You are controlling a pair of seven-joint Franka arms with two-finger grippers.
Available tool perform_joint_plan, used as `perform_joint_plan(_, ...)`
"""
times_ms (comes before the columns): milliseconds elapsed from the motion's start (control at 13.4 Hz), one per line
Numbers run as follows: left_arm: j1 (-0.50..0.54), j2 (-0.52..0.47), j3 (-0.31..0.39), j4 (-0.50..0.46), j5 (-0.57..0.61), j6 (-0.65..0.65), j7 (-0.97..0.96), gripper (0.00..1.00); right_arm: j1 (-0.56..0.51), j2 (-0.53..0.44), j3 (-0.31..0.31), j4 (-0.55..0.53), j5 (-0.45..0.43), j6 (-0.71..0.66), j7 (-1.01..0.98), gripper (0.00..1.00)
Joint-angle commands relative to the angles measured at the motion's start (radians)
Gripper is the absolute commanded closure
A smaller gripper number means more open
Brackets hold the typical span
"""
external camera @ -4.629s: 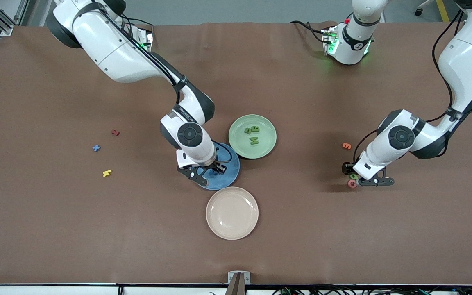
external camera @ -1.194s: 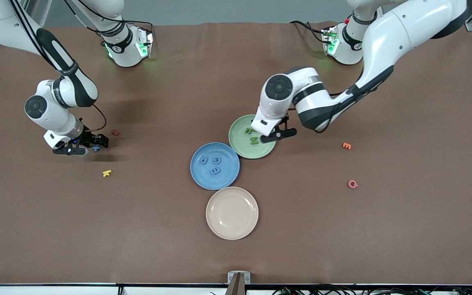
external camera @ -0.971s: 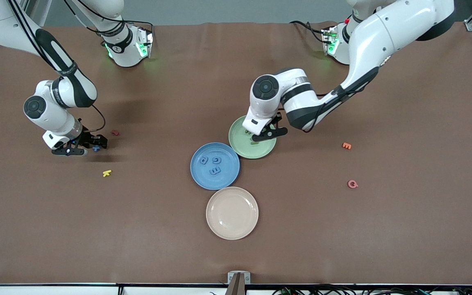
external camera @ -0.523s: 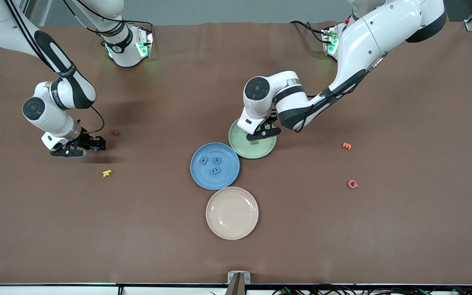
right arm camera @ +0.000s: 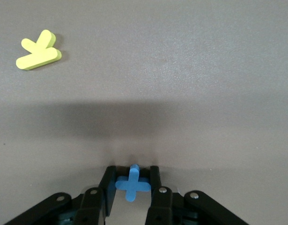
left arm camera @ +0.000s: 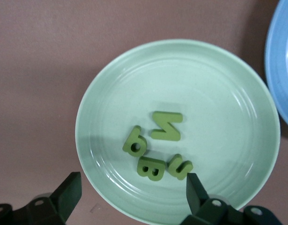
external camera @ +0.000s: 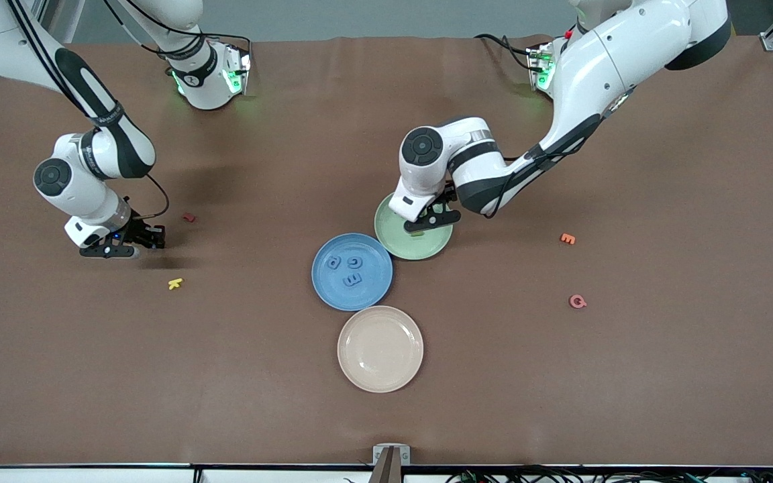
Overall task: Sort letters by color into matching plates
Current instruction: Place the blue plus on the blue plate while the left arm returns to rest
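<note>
Right gripper (right arm camera: 132,187) clamps blue plus (right arm camera: 132,183) on table toward right arm's end; next, carry to blue plate (external camera: 333,290). Left gripper (left arm camera: 132,199) spread empty over green plate (left arm camera: 228,93), four green letters (left arm camera: 155,147) inside.

The tabletop (external camera: 561,376) is covered in matt brown sheet, faintly creased. The green plate (left arm camera: 111,84), blue plate (external camera: 326,285) and cream plate (external camera: 380,376) look smooth with a soft sheen and ringed rims. The green letters (left arm camera: 166,126), blue cross (right arm camera: 132,183) and yellow letter (right arm camera: 37,50) look like matt foam. Black fingers (right arm camera: 107,185) look like matt plastic.
</note>
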Motion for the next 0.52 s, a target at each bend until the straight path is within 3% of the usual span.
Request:
perform_joint_plan(0, 0.013, -0.015, 0.004, 0.016, -0.011, 0.002, 0.016, 0.01, -0.026, 0.031, 0.008, 0.002, -0.028, 0.016, -0.014, 0.98)
perform_joint_plan(448, 0.077, -0.035, 0.000, 0.028, -0.011, 0.002, 0.081, 0.02, 0.009, 0.020, 0.043, 0.026, -0.021, 0.004, 0.055, 1.00)
